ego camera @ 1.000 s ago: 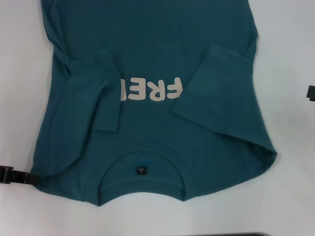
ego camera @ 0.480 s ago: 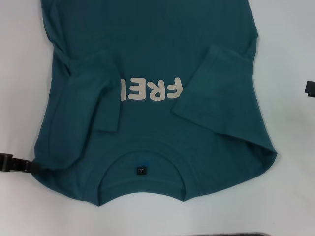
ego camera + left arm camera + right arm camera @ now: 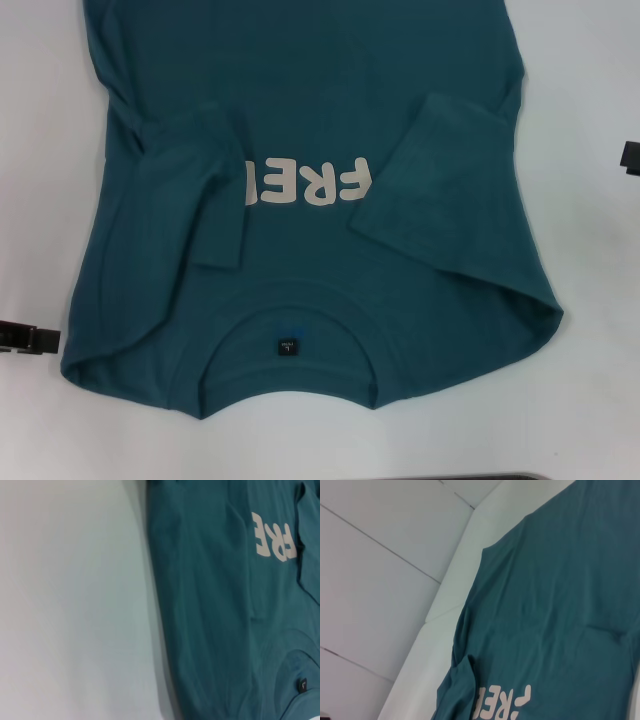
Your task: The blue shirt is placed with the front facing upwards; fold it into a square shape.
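Head view shows the large teal-blue cotton T-shirt lying front up on the white table, its collar and small black neck label nearest the robot, the body running away past the far edge of the picture. Both short sleeves are folded inward: the left one covers the end of the cream "FREE" lettering, the right one lies beside its other end. The left gripper sits just off the near left shoulder, apart from the cloth; the right gripper is at the right edge, well clear. I cannot tell how far either set of fingers is open, and neither holds anything.

The risk is in the next long fold. The sleeves lie loose, so a lift at one shoulder alone could let them slide open. The rumpled near right corner may bunch, and unequal grips would skew the square.
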Motion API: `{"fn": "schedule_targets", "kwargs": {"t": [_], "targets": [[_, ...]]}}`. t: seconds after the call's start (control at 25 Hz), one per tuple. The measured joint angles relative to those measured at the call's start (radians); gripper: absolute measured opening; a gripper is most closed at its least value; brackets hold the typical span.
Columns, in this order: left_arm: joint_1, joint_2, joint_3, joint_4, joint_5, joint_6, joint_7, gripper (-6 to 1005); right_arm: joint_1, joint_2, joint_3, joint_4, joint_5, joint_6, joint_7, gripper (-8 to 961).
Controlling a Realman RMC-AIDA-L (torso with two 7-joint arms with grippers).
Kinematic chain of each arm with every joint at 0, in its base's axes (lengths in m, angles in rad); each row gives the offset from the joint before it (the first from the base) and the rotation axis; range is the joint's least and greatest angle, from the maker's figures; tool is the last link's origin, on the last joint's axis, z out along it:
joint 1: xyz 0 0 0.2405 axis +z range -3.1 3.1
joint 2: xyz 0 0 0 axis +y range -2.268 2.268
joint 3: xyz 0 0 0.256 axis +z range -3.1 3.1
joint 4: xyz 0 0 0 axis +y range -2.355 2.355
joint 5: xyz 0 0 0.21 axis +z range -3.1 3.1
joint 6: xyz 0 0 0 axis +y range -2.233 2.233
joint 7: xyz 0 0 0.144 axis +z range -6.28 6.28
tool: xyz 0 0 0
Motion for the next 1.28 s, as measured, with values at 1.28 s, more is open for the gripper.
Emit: {"fn": "schedule_targets", "kwargs": {"t": [1.28], "targets": [[-0.065,-0.034,0.057,0.065,0.051,-0.056,-0.014,391,0.011,-0.004,0.015,-0.002,0.0,0.0,0.008,542]]}}
